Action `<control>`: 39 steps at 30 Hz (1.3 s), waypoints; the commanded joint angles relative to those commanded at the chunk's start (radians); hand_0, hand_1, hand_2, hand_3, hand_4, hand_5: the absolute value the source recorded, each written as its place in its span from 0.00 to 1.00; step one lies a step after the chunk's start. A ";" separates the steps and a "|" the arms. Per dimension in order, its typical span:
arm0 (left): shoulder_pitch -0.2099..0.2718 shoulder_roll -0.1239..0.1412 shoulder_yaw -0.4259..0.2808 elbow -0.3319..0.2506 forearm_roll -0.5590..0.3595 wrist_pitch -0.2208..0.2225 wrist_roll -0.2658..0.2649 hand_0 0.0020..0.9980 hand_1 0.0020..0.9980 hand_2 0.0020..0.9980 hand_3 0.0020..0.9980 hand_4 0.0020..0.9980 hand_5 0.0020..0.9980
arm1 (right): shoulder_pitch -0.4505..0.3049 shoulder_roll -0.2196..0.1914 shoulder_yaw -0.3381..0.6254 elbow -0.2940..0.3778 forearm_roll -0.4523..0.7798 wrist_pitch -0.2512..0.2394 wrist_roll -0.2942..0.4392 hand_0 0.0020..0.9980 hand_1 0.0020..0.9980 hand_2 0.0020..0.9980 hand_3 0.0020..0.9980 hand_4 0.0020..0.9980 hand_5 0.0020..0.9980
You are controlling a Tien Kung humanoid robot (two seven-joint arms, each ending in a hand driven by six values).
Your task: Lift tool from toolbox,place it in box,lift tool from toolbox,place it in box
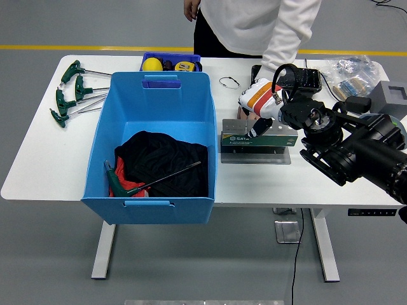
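Our right hand [257, 109] rests on the toolbox [255, 140] top. We cannot tell if it grips. A tool [149, 181] lies in the box [152, 101].

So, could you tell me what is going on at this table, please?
The robot's right hand is reaching down onto the grey tool rack, beside the blue bin. One green-handled tool already lies in the bin on dark cloth. More green-handled tools lie at the table's left end. A person stands at the far side.

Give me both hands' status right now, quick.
Left hand: not in view.
Right hand: down on the tool holder; cannot tell whether it grips anything.
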 joint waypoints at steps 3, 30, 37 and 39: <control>0.000 0.000 0.001 0.000 -0.004 0.002 -0.003 0.44 0.44 0.46 0.75 0.82 0.78 | 0.008 0.000 0.021 0.006 -0.041 0.015 0.013 0.72 0.60 0.63 0.49 1.00 0.61; 0.004 -0.001 -0.001 0.000 -0.016 0.006 -0.006 0.43 0.43 0.46 0.75 0.82 0.77 | 0.023 0.000 0.062 0.042 -0.134 0.079 0.042 0.50 0.27 0.29 0.28 1.00 0.63; 0.006 -0.001 0.003 0.000 -0.024 0.005 -0.008 0.43 0.43 0.46 0.75 0.82 0.77 | 0.021 0.000 0.061 0.039 -0.131 0.079 0.037 0.43 0.22 0.24 0.23 0.99 0.63; 0.006 -0.002 0.000 0.000 -0.022 0.006 -0.008 0.43 0.43 0.46 0.75 0.82 0.77 | 0.021 0.000 0.060 0.038 -0.127 0.080 0.036 0.43 0.22 0.24 0.23 0.99 0.63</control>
